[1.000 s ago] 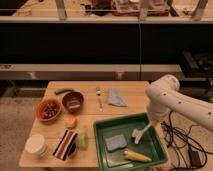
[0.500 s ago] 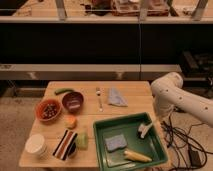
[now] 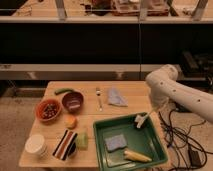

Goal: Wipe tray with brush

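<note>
The dark green tray [image 3: 147,146] lies at the table's front right corner. The cream-white brush [image 3: 141,120] is tilted over the tray's far right part, head down and to the left, close to the far rim. My gripper [image 3: 152,114] comes down from the white arm [image 3: 167,90] on the right and is shut on the brush handle. The arm partly hides its fingers. A grey-blue pad [image 3: 114,142] and a yellow elongated object [image 3: 136,156] lie inside the tray.
On the table behind the tray are a fork [image 3: 99,97] and a grey cloth [image 3: 117,97], and left of it are two bowls [image 3: 48,110] [image 3: 73,101], an orange [image 3: 71,121], a white cup [image 3: 36,145] and a striped item [image 3: 65,145]. Cables run on the floor at right.
The brush has moved with my gripper from the tray's middle right up toward the far rim. The arm has drawn back and to the right.
</note>
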You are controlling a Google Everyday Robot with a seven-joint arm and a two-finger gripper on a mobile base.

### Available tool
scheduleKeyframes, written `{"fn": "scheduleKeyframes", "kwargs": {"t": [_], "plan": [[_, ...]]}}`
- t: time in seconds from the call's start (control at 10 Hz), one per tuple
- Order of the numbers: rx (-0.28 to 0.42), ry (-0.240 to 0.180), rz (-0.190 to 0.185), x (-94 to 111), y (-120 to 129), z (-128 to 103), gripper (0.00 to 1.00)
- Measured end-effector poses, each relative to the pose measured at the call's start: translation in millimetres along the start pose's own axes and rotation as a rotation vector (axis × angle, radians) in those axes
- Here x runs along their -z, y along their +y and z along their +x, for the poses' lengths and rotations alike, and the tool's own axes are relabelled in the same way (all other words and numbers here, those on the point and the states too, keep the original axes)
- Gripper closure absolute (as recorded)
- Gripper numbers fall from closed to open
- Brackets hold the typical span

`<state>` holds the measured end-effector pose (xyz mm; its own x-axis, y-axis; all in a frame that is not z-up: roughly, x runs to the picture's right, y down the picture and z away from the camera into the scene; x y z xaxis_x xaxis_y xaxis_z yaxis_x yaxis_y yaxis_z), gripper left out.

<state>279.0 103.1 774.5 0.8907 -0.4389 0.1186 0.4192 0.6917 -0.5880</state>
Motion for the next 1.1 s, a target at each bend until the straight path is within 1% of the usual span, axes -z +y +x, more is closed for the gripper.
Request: {"fn": "scheduleKeyframes", "kwargs": {"t": [0.1,0.3,0.4,0.5,0.7,0.8,1.1], "plan": [[0.029,-0.010,0.017,4.7,-7.0,-16.0,1.00],[0.082,-0.046,0.039,11.3,-12.5,-43.8,1.00],[0.113,-0.047,0.031,12.5,-3.9,-55.5,1.00],[0.123,-0.050,0.022,12.9,5.2,-62.4,1.00],[0.116,-0.049,0.005,11.0,21.9,-62.2,1.00],[0.101,-0.043,-0.019,9.1,39.6,-52.1,1.00],[0.042,-0.028,-0.079,1.0,77.5,-22.4,1.00]]}}
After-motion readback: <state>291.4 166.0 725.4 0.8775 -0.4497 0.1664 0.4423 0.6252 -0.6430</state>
